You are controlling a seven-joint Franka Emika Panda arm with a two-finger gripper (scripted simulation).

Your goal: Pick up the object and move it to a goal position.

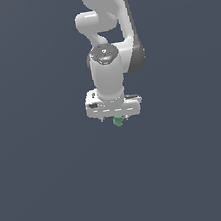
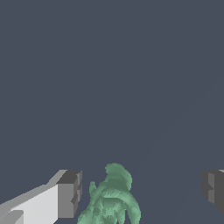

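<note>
Tool (image 1: 115, 118) hangs wide open around the green object (image 2: 111, 199), whose lumpy body sits between the fingers (image 2: 69, 194), touching neither.

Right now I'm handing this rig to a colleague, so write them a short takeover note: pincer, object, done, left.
Pincer: open, fingers spread wide, pointing down from the arm.
Green lumpy object: sits between the fingers, with a clear gap to each, so not gripped. In the exterior view it shows just under the pincer.
Done: pincer lined up over the object.
Left: close on it, lift, carry to the goal. No goal marker shows in either view.
</note>
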